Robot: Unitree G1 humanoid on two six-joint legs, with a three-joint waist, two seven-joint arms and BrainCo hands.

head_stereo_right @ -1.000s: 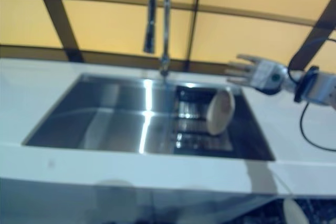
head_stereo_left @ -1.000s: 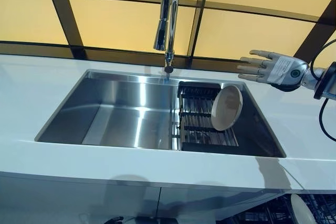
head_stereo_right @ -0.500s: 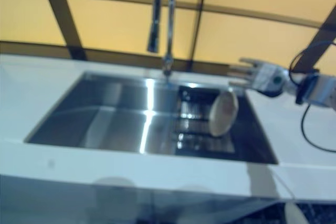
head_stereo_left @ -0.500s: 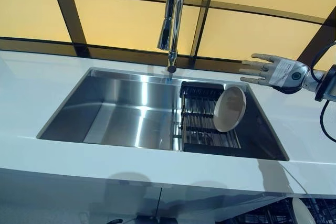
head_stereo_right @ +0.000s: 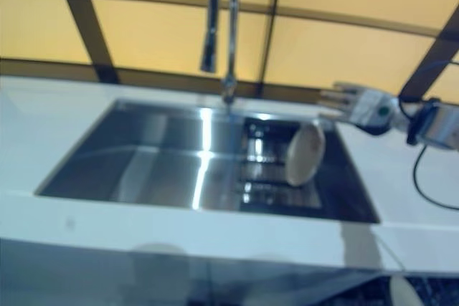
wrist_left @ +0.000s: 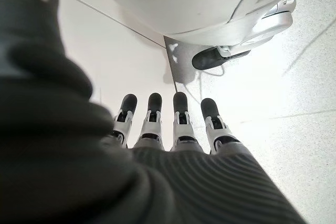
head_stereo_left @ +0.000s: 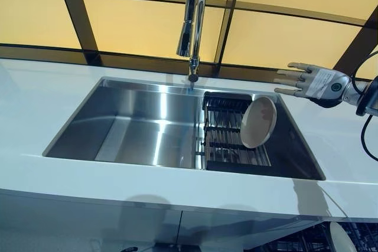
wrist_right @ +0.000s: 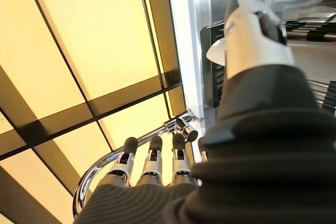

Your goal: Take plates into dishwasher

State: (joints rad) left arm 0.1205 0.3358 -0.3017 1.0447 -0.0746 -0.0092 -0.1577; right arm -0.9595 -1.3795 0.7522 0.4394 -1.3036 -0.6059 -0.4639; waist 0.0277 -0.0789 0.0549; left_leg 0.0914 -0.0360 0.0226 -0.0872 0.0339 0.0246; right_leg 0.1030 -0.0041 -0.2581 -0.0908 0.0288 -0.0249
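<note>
Plate (head_stereo_left: pixel 258 121): pale, round, propped on edge against dark rack (head_stereo_left: pixel 227 136) in right part of steel sink (head_stereo_left: pixel 142 125), tilted toward right wall. Faucet (head_stereo_left: pixel 192 16): chrome, arched, at far rim, centre. Right hand (head_stereo_left: pixel 310 79): fingers straight & spread, empty, hovering over white counter (head_stereo_left: pixel 35 98) far-right of sink, near plate, not touching. Left hand (wrist_left: pixel 173 124): fingers extended, empty, seen only in wrist view, pointing at floor.

Both eye views look down from the head onto the sink (head_stereo_left: pixel 147 125) and bench (head_stereo_left: pixel 35 95), sharing that scene. The left wrist view faces the floor (wrist_left: pixel 294 77) closely; the right wrist view faces the faucet (wrist_right: pixel 105 166).
</note>
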